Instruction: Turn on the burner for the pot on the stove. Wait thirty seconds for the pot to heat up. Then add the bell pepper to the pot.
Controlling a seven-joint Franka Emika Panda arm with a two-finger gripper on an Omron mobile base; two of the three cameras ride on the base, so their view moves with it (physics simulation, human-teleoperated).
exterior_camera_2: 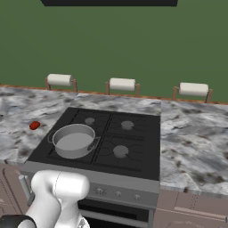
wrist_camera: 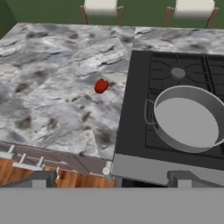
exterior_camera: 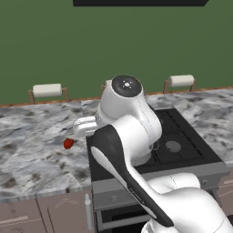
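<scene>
At the left of the hand view a marbled grey countertop (wrist_camera: 52, 87) fills the frame from the upper left down to the wooden cabinet fronts at the lower left. On it, left of centre, lies the bell pepper (wrist_camera: 101, 85), a small glossy red lump resting just beside the left edge of the stove (wrist_camera: 135, 118) but apart from it. The black cooktop occupies the right half of the frame, and the pot (wrist_camera: 189, 118), wide, low and empty, with a pale grey inside, sits on the front left burner at centre right. The gripper (wrist_camera: 111, 178) appears at the bottom edge, its two grey fingertips set wide apart with nothing between them: the claw is open and empty, poised above the front edge where countertop meets stove. In the right base view, the pepper lies at the left edge of the frame, the pot left of centre, and the small knobs (exterior_camera_2: 118, 193) line the grey front panel at lower centre. No flame or glow is visible beneath the pot, so the first step, lighting its burner, appears to be the one in hand. The next move probably calls for lowering the open claw to the panel, selecting the knob for the front left burner, and turning it; the pepper should wait.
</scene>
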